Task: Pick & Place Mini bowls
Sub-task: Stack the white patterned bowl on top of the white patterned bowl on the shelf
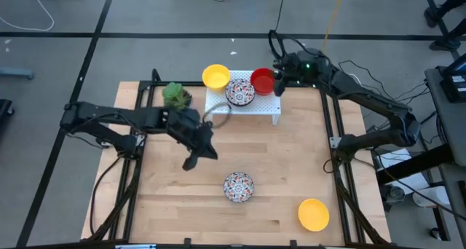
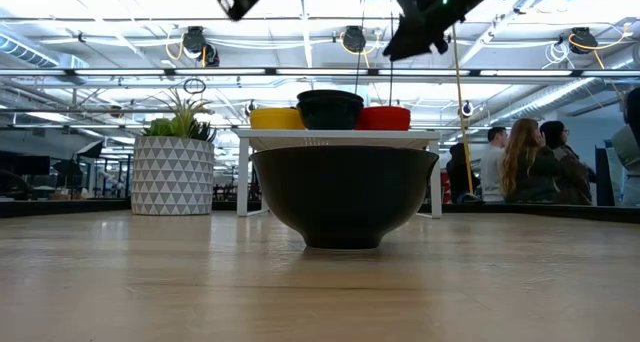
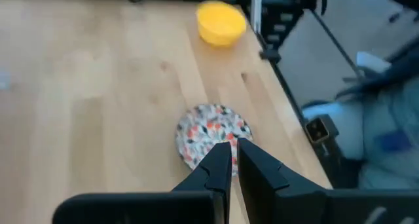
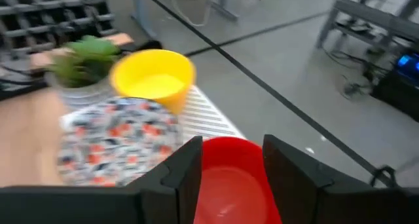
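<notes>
Red bowl [image 4: 230, 178] sits on the rack [image 1: 263, 108], your right gripper [image 4: 230, 160] part open above it, left gripper [image 3: 229, 160] clenched empty; it looks rigid, slick, chippable, so pinch the rim.

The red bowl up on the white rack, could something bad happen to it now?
Maybe. The red bowl sits at the rack's end, and the right gripper's part-open fingers are above it, clear of it, so a careless move down might push it off. It could also knock the patterned bowl beside it.
</notes>
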